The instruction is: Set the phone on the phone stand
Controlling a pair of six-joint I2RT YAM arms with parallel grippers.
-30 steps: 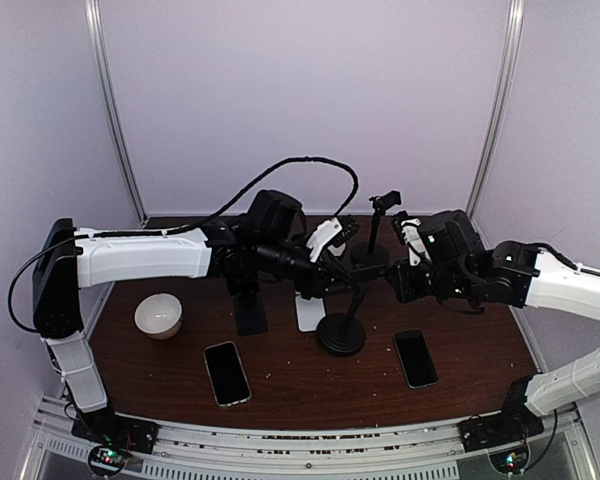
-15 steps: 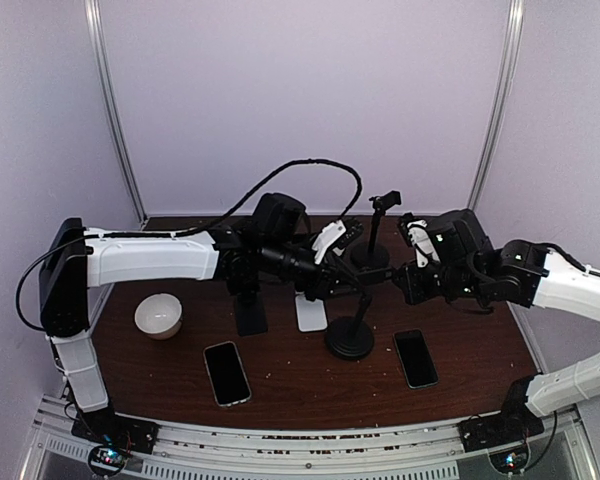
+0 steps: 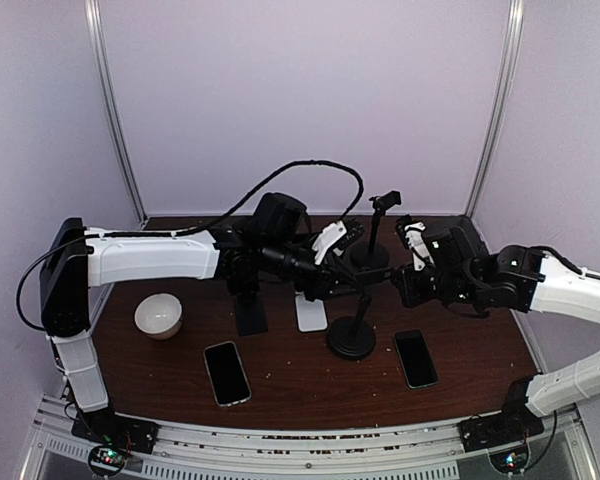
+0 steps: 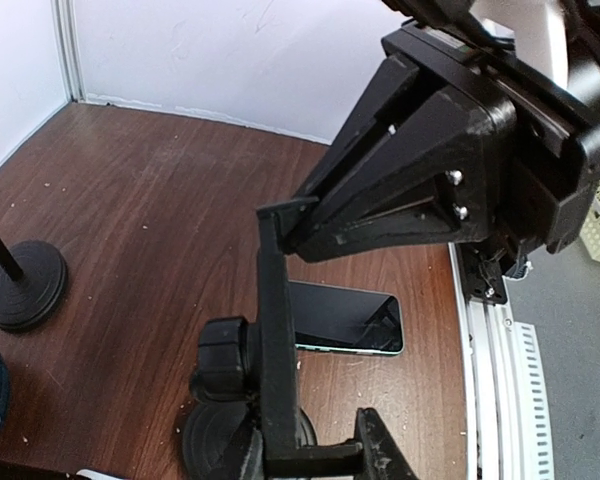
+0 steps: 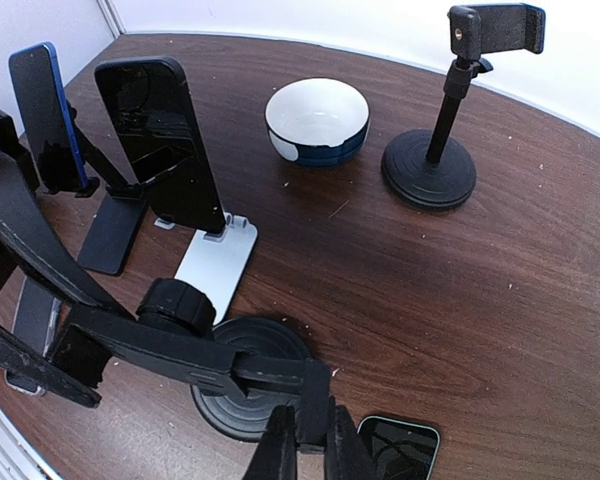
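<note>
Two phones are being shown lying flat on the table (image 3: 290,395) nearest the arm bases in the top view: the left-hand phone (image 3: 226,372) and the right-hand phone (image 3: 416,357). Neither is being held, and both are apart from the phone stand (image 3: 351,340), whose round base is being seen between them and slightly farther back. Above that base the stand's clamp (image 4: 273,330) is being gripped at both ends. One end is being pinched by the left gripper (image 4: 313,455), a hold being given clearly only by the left wrist view. The thin tab at the other end is being squeezed between the pressed-together fingers of the right gripper (image 5: 310,445), as is being shown by the right wrist view. Farther back, a bowl (image 5: 318,120), a silver stand (image 5: 220,265) carrying a dark phone (image 5: 160,140) and a black stand (image 5: 105,235) carrying a blue-edged phone (image 5: 45,115) are being made plain by the right wrist view. In the top view those two stands are being partly covered by the left arm (image 3: 150,257). Farthest back, a second round-based stand (image 5: 430,165) is being seen upright.
</note>
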